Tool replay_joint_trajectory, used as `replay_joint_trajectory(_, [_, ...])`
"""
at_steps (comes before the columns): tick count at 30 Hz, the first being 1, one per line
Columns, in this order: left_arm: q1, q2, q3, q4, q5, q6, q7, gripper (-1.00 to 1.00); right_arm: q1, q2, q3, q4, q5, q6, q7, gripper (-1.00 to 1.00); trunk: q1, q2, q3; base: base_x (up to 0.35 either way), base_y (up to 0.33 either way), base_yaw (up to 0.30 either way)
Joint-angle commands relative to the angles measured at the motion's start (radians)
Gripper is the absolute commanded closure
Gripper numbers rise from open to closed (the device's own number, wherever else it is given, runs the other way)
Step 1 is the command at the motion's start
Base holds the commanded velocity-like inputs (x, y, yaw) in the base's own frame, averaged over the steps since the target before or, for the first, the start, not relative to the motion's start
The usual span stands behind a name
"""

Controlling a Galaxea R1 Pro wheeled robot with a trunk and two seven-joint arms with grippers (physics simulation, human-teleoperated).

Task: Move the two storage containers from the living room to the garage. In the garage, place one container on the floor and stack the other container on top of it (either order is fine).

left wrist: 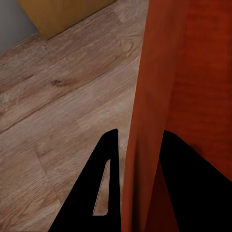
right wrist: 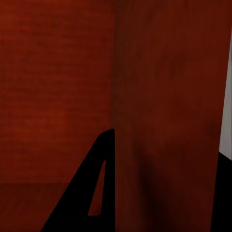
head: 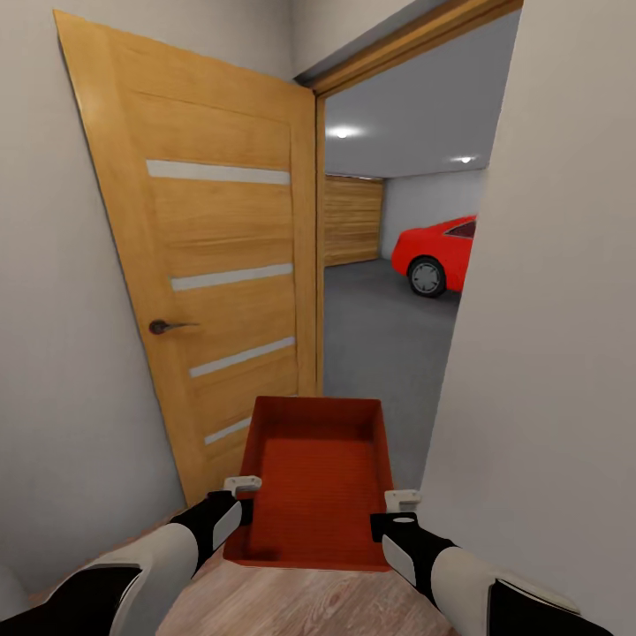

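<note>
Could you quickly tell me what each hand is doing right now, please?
Left hand: shut on the storage container's left wall.
Right hand: shut on its right wall.

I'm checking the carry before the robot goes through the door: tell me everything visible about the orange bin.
The bin is an orange-red, open-topped rectangular tray, plastic-looking, with sloped walls and a finely ribbed bottom. It is empty and held about level above the wood floor, long side pointing at the open doorway to the garage. The left gripper clamps its left wall, one finger outside and one inside; the right gripper clamps the right wall the same way. Nothing else touches it.
</note>
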Motion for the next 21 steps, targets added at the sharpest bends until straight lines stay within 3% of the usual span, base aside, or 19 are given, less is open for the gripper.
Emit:
replay_joint_trajectory(1, [0.000, 0.000, 0.005, 0.003, 0.007, 0.006, 0.007, 1.00, -0.002, -0.001, -0.003, 0.020, 0.022, -0.006, -0.012, 1.00, 0.001, -0.001, -0.001, 0.212, 0.231, -0.001])
replay_joint_trajectory(8, [0.000, 0.000, 0.004, 0.003, 0.007, 0.006, 0.007, 1.00, -0.002, -0.002, -0.004, 0.020, 0.022, -0.006, -0.012, 1.00, 0.001, -0.001, -0.001, 0.179, 0.185, -0.018])
replay_joint_trajectory(17, [0.000, 0.000, 0.004, 0.002, 0.007, 0.006, 0.007, 1.00, -0.002, -0.001, -0.002, 0.020, 0.022, -0.006, -0.012, 1.00, 0.001, -0.001, -0.001, 0.014, 0.013, -0.204])
replay_joint_trajectory(21, [0.000, 0.000, 0.004, 0.003, 0.007, 0.006, 0.007, 1.00, -0.002, -0.001, -0.002, 0.020, 0.022, -0.006, -0.012, 1.00, 0.001, -0.001, -0.001, 0.047, 0.039, -0.026])
